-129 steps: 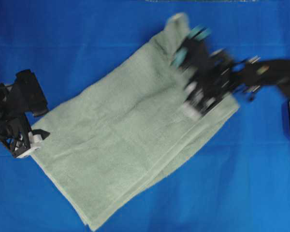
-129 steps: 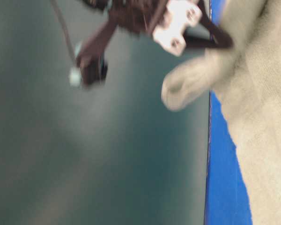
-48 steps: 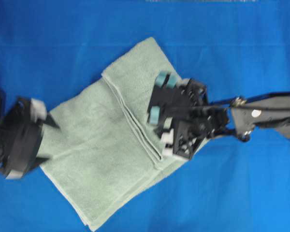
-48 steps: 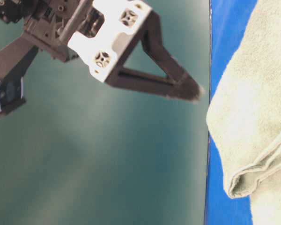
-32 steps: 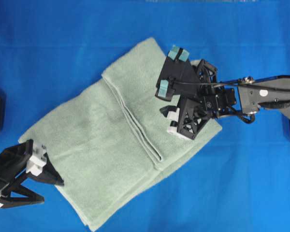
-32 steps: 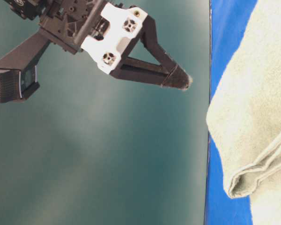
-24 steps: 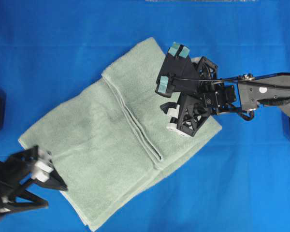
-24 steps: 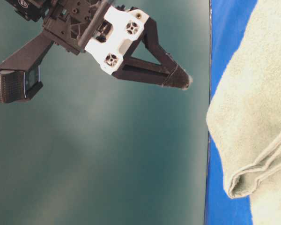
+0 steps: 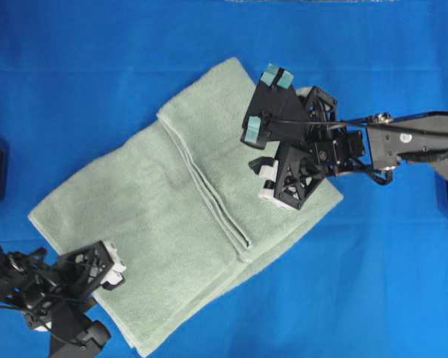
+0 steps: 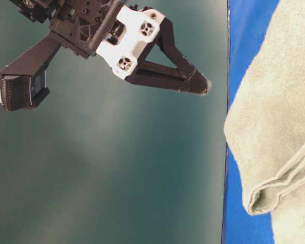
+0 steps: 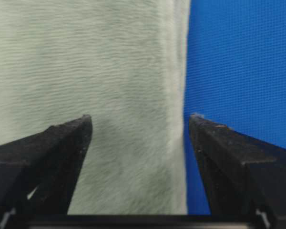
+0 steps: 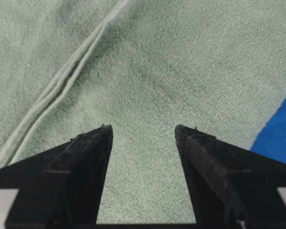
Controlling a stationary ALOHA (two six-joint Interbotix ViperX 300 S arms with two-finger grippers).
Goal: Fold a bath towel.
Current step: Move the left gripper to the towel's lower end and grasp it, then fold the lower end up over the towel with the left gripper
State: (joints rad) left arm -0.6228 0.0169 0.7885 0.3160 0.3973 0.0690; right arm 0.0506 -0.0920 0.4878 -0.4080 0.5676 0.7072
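Two layers now: towel lies diagonally across the middle of the blue cloth surface, long axis from the near-left corner region up toward the far-right. The upper-right portion is already folded over; its doubled hem runs as a ridge across the towel's middle.

Key relation: left gripper sits at the towel's lower-left end, by the near-left corner of the surface, much nearer the unfolded end than the right one. In the left wrist view its fingers are spread wide and straddle the towel's side hem: one finger over terry, the other over blue. The hem runs straight out ahead between them, so the edge is lined up for a pinch. Nothing is gripped.

Right gripper hovers over the folded flap toward the far-right end, fingers also spread, nothing between them; the hem ridge passes off to their left in the right wrist view. My read: the next fold brings the lower-left end across, so the left arm leads.

Hard to make out:
- Left fingertips versus towel: touching or just above, cannot tell from overhead; the arm body covers them.
- Table-level view shows only a towel edge and the open right gripper against dark backdrop; its height over the cloth is unclear.
- Layer count under the flap is hidden.
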